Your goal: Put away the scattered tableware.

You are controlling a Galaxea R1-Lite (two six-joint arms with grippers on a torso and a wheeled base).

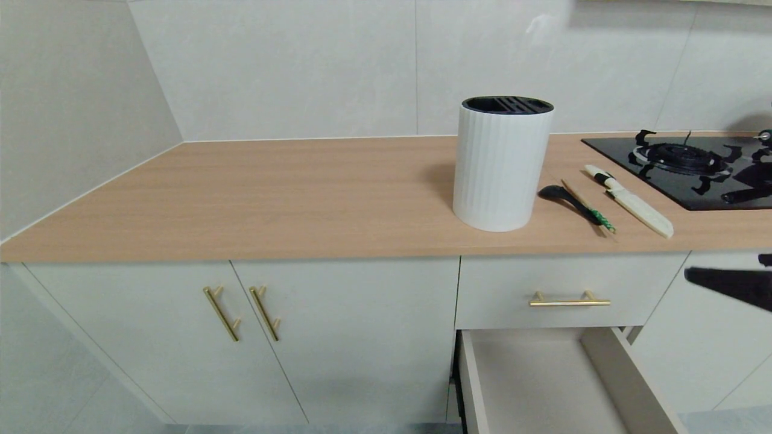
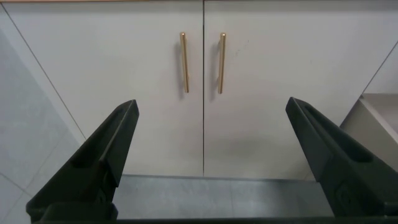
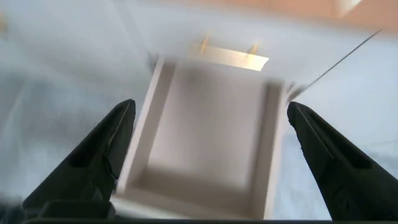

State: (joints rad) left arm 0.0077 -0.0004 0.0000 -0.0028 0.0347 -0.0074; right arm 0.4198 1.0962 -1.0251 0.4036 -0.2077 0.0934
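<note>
On the wooden counter point(image 1: 271, 193) stands a white ribbed utensil holder point(image 1: 500, 164) with a black slotted top. To its right lie a black spoon point(image 1: 570, 202), a thin chopstick with a green end point(image 1: 588, 208) and a cream-handled knife point(image 1: 630, 200). Below them a drawer point(image 1: 543, 386) is pulled out with nothing in it. My left gripper point(image 2: 211, 134) is open, low in front of the cabinet doors point(image 2: 205, 93). My right gripper point(image 3: 208, 134) is open above the open drawer point(image 3: 205, 143); one black finger point(image 1: 730, 283) shows at the right edge of the head view.
A black gas hob point(image 1: 693, 166) sits at the counter's right end. A closed drawer with a gold handle point(image 1: 570, 299) is above the open one. Two cabinet doors with gold handles point(image 1: 241, 312) stand to the left. Tiled walls close the back and left.
</note>
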